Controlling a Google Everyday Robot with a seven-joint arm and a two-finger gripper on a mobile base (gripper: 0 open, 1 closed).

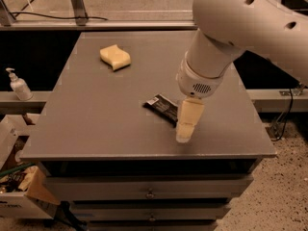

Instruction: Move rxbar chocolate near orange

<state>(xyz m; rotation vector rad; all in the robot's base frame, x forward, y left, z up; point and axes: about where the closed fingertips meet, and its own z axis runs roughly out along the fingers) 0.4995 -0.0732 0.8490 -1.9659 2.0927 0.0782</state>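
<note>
The gripper hangs point-down over the front of the counter, a pale cream wedge that tapers toward its tip; from where I stand I cannot tell whether it is open or closed. The tip is low, close to the counter top and near the front edge.

Just to its left, and partly behind it, lies the rxbar chocolate: a flat black wrapper, long and narrow, set at a slant. There is small white print at the end farther from the gripper, and the other end is hidden behind the cream wedge. Whether the two touch I cannot make out.

Above the gripper is a round white wrist with a patch of small holes. From there the thick white arm rises to the upper right.

The counter is plain dull grey. A pale yellow wavy sponge lies toward its back left, well apart from the bar. Under the top are drawers with small knobs.

To the left a pump bottle stands on a ledge, with a cardboard box of odds and ends below it. The floor on the right is speckled, and a cable hangs there.
</note>
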